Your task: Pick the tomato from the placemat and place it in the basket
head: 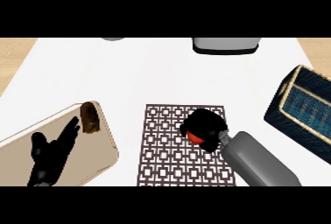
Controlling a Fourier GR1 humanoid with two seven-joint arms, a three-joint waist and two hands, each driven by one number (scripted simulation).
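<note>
The red tomato [195,138] shows only as a small patch under my right hand [204,127], whose fingers are curled round it over the right part of the patterned brown placemat [165,153]. Whether the tomato is lifted off the mat I cannot tell. The dark blue woven basket [304,111] with a tan rim stands at the right edge of the white counter, apart from the hand. My left hand [51,153] rests open at the lower left, fingers pointing up, over a beige board.
A beige cutting board [97,162] lies at the lower left with a dark brown object [89,118] at its top corner. A grey and black appliance [226,45] stands at the counter's back edge, and a grey object [113,39] shows at the top.
</note>
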